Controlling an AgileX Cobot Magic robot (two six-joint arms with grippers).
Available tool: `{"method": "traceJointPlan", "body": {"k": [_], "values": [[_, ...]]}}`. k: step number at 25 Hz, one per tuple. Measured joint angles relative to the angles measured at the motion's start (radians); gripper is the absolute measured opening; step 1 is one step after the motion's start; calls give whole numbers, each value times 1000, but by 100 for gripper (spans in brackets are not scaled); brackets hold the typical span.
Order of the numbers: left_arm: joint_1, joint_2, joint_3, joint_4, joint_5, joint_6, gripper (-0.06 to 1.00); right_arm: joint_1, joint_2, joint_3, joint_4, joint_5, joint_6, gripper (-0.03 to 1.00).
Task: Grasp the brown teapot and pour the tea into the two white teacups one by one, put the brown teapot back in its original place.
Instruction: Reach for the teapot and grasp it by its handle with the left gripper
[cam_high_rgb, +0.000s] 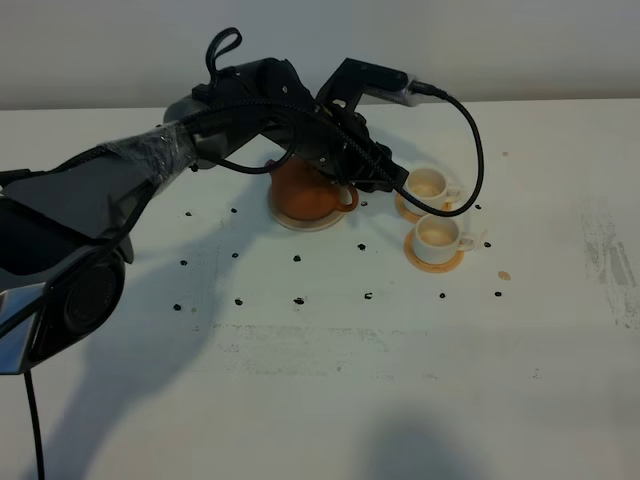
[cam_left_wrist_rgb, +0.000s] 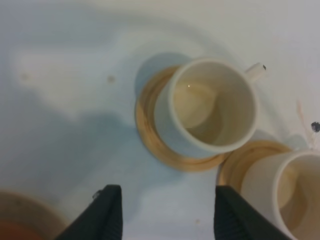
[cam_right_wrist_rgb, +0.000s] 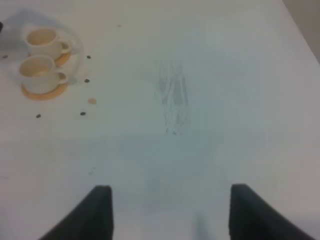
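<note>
- Brown teapot (cam_high_rgb: 305, 195) sits on beige saucer (cam_high_rgb: 300, 224); both white teacups (cam_high_rgb: 430, 183) hold tea (pouring looks done).
- Left gripper (cam_left_wrist_rgb: 167, 212) part open, empty; only withdrawal seems left.

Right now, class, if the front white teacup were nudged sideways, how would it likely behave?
The front teacup looks like glazed ceramic: probably rigid, smooth and easy to chip. It stands on a small coaster, so a push could slide it off the rim and tip it. Its inside looks tan, perhaps tea, which might slosh out.
</note>
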Motion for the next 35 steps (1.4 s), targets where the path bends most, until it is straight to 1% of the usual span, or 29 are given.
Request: {"method": "traceJointPlan", "body": {"k": [6, 19, 28, 35], "values": [[0, 5, 0, 4, 6, 0, 41, 0, 0, 0, 0, 0, 0, 49], [0, 5, 0, 7, 80, 0, 41, 0, 0, 0, 0, 0, 0, 49], [0, -5, 0, 4, 12, 24, 41, 0, 0, 0, 0, 0, 0, 49], [0, -9, 0, 9, 1, 27, 41, 0, 0, 0, 0, 0, 0, 49]]}}
